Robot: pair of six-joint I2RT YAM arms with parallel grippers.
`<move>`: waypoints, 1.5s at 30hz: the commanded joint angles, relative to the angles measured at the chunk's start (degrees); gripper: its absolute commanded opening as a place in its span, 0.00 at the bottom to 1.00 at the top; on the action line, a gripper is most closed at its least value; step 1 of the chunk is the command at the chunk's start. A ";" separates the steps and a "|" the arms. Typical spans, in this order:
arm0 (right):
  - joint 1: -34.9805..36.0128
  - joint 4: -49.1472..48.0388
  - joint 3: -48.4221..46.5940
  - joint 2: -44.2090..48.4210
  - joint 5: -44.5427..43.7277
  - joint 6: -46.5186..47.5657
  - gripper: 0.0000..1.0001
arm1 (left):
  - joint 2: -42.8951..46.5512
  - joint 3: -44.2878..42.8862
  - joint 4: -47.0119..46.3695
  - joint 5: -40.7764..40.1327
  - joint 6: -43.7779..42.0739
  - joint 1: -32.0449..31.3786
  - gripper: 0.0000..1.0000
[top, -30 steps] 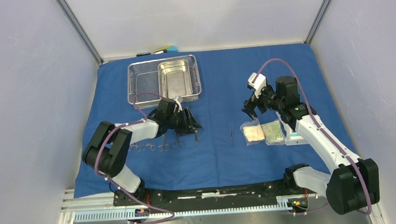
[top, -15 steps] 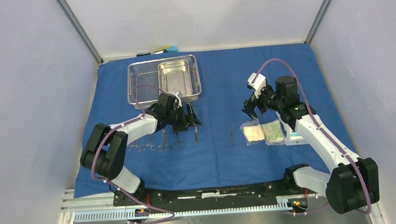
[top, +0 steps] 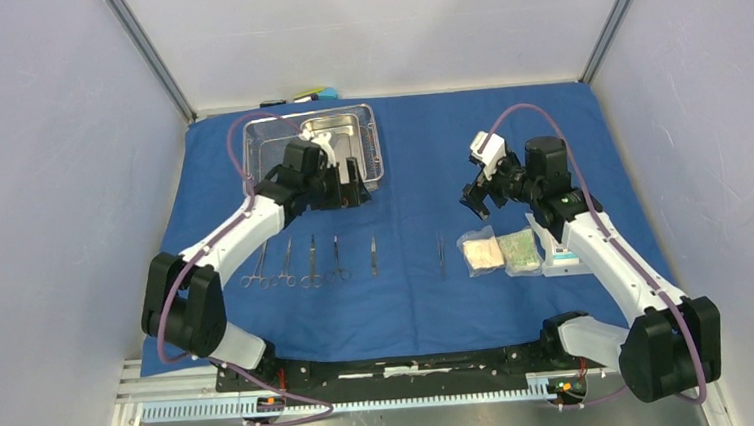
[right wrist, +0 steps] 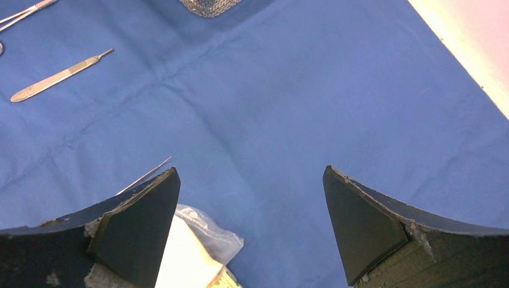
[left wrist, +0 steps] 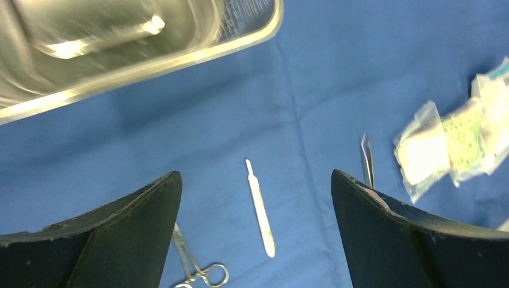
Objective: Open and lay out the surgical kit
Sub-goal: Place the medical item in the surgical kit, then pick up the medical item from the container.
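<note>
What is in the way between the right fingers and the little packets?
Nothing visible. The open right fingers hover just past the packets, with only bare blue cloth between them. The tweezers lie off to the left, clear of that path.

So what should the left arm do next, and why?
Probably lower the open left gripper to the near rim of the steel pan: it hovers close by, the pan sits inside the mesh tray, and the instruments already lie in a row on the blue cloth.
</note>
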State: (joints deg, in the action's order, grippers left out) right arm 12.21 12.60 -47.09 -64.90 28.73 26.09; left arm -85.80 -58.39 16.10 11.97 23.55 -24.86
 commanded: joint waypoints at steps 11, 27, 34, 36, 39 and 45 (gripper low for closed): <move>0.31 -11.66 0.69 -3.49 4.05 -2.72 0.97 | -15.62 -31.98 19.33 -4.68 -15.17 10.75 1.00; 0.32 -10.91 2.13 -10.57 5.30 -0.81 0.97 | -47.35 -64.27 30.06 -11.76 -16.85 10.67 0.95; 0.33 -8.16 0.91 -13.34 6.34 0.43 0.97 | -51.59 -69.06 29.28 -16.37 -17.66 10.18 0.96; 0.36 -7.32 0.26 -13.92 6.26 0.80 0.97 | -53.13 -70.47 29.39 -16.81 -17.60 10.14 0.95; 0.33 -6.88 0.15 -14.53 6.25 1.02 0.97 | -55.31 -72.70 29.64 -17.65 -17.49 10.10 0.95; 0.23 -6.70 0.33 -15.46 6.34 1.42 0.97 | -59.31 -76.64 32.46 -20.15 -17.11 10.10 0.96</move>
State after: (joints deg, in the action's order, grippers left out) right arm 12.36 5.89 -44.91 -79.70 34.04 26.46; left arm -143.20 -132.14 46.33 -5.10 8.38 -14.61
